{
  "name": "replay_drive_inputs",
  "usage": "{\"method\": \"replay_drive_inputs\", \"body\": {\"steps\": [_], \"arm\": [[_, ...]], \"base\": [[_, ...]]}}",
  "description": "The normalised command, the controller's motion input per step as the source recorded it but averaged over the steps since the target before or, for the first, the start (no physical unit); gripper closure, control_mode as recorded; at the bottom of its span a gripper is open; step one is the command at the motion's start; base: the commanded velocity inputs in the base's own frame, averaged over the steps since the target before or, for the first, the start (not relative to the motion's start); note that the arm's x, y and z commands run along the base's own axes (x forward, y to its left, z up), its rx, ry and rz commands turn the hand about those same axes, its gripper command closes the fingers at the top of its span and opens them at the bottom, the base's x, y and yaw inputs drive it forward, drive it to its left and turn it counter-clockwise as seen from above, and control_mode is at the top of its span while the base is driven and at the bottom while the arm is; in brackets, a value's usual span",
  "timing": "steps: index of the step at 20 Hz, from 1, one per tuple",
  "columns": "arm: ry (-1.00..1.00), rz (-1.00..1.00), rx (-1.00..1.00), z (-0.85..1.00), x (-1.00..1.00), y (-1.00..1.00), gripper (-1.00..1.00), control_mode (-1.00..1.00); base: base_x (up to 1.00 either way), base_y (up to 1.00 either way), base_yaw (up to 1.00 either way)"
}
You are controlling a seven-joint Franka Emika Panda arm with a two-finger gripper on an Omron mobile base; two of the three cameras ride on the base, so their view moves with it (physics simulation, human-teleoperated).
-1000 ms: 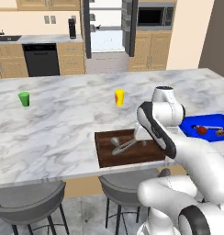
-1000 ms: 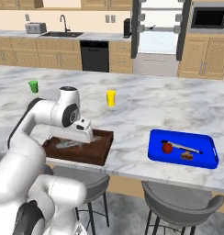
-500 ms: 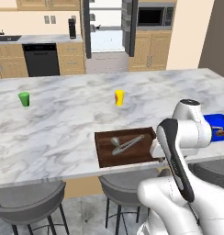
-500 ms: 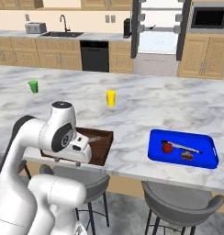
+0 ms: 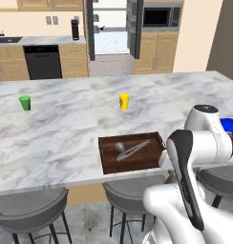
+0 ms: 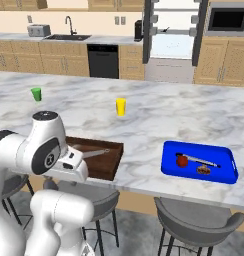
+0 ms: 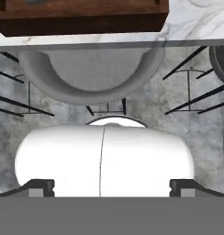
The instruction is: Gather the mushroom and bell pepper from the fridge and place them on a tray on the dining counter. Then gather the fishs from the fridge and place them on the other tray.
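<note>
Kitchen, long dining counter (image 5: 66, 124) with marbled top across middle of frame, fridge (image 5: 111, 35) at top centre. Other tray (image 5: 132, 152), dark brown, low centre of left base view; fishs (image 5: 132, 149) lie inside it, thin and grey. Blue tray (image 6: 200, 161) lower right of right base view; bell pepper (image 6: 182, 161) and mushroom (image 6: 203, 170) in it, another thin grey thing beside them. Gripper (image 7: 112, 186) fingers wide apart, holding nothing, low by counter edge over stool (image 7: 91, 75). Fish look light, stiff, likely slippery; best pinched across middle of body. No words or labels to read
</note>
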Motion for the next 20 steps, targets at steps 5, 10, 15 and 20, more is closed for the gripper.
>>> {"method": "replay_drive_inputs", "body": {"steps": [5,10,15,20], "arm": [[0.0,0.0,0.0,0.23,-0.22,0.0,-1.0,-1.0],[-0.03,0.0,0.0,0.28,-0.02,0.0,-1.0,-1.0],[-0.09,0.0,0.0,0.36,-0.02,0.0,-1.0,-1.0],[-0.15,0.0,0.0,0.3,-0.19,0.0,-1.0,-1.0]], "base": [[0.0,0.0,0.0],[0.0,0.0,0.0],[0.0,0.0,0.0],[0.0,0.0,0.0]]}}
